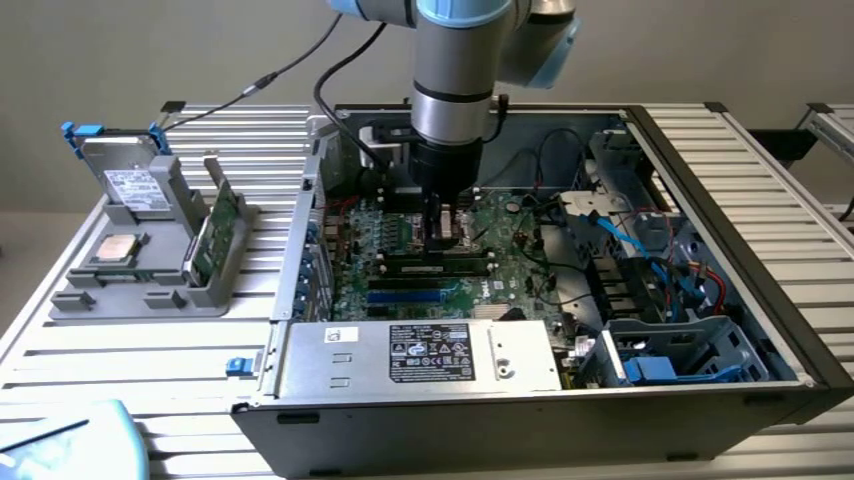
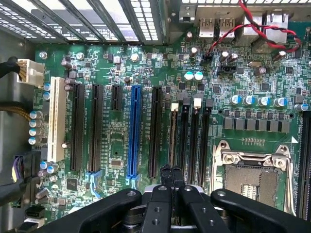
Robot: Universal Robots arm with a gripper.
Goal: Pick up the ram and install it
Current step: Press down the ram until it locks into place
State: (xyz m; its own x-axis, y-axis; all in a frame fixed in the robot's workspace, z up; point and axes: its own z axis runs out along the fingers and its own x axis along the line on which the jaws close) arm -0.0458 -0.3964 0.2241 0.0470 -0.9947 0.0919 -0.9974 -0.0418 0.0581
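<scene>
While the arm is hanging straight down into the open PC case (image 1: 747, 330), the gripper (image 1: 441, 235) is sitting low over the middle of the motherboard (image 1: 514, 235). Its 2 fingers (image 2: 164, 177) are pressing together, tip to tip, w/ nothing pinched between them.

The ram (image 1: 430, 265) is lying along a memory slot on the board, just below the fingertips in the exterior view, toward the metal power box (image 1: 427, 355). From the wrist view the ram (image 2: 172, 138) is showing edge-on as a thin strip standing in the slot, w/ a white clip (image 2: 174, 107) at its far end. The closed gripper (image 2: 170, 170) is sitting right over the near end of that strip; can't tell whether it's actually touching. Other dark memory slots are running alongside, then a long black slot and a blue slot (image 2: 134, 131), w/ a white slot (image 2: 57, 119) further off. The processor socket (image 2: 252, 170) w/ its metal frame is sitting on the other side of the memory slots.

Outside the case, on the exterior view's left, a grey tray (image 1: 127, 300) is resting on the slatted table (image 1: 134, 370). It's holding a green stick (image 1: 214, 235) standing on edge, a square silver chip (image 1: 118, 248) lying flat, and a grey drive (image 1: 134, 185) w/ a white sticker propped up at the back. All 3 are sitting well apart from the gripper.
</scene>
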